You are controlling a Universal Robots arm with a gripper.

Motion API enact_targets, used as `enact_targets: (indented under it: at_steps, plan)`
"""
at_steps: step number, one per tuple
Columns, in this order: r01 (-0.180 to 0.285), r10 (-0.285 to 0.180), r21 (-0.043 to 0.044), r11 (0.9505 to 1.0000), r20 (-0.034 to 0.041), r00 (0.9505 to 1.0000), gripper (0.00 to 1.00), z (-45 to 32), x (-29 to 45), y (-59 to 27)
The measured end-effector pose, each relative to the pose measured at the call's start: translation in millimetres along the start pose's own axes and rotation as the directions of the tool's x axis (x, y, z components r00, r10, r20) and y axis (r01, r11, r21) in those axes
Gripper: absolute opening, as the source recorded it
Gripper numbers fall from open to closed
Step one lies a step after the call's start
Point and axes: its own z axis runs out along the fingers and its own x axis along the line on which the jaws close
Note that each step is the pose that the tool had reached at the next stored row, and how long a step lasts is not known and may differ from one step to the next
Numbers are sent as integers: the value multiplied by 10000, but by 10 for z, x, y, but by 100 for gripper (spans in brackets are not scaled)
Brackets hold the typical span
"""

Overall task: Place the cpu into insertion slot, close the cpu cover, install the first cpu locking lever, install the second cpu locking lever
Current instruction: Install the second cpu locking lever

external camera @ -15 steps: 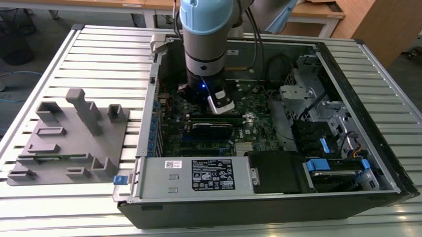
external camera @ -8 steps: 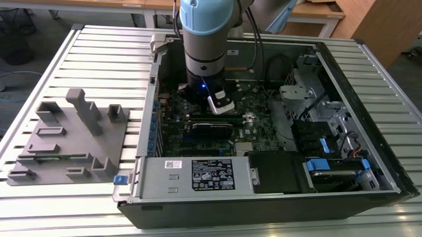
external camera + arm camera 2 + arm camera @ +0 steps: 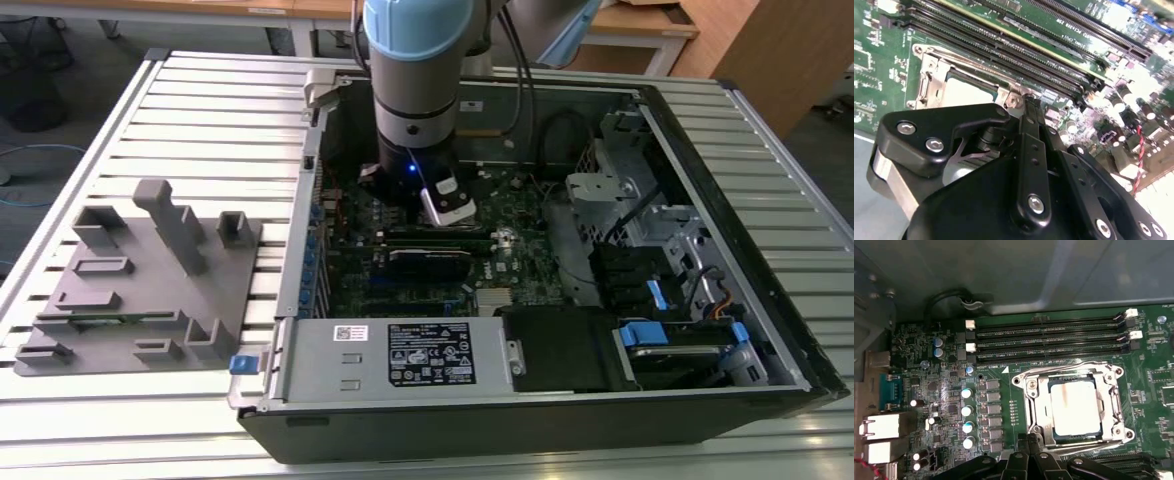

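While the arm is lowered into the computer case (image 3: 561, 330) in the exterior view, the cpu (image 3: 1074, 407) is seen seated under the closed cpu cover (image 3: 1036, 410) in the first wrist view. The gripper (image 3: 1026, 102) is seen pinched together, empty, at the socket's edge in the second wrist view.

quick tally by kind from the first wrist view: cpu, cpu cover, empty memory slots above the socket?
cpu: 1, seated in the socket
cpu cover: 1, down around the cpu
empty memory slots: 4
Total: 6
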Motion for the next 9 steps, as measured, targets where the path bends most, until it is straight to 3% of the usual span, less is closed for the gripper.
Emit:
enact_targets:
  at_steps: [6,9]
  plan:
    - [0,0,0,10000,0,10000,11,-203,-7,37]
    - [-2,2,-1,10000,-3,10000,11,-237,-19,45]
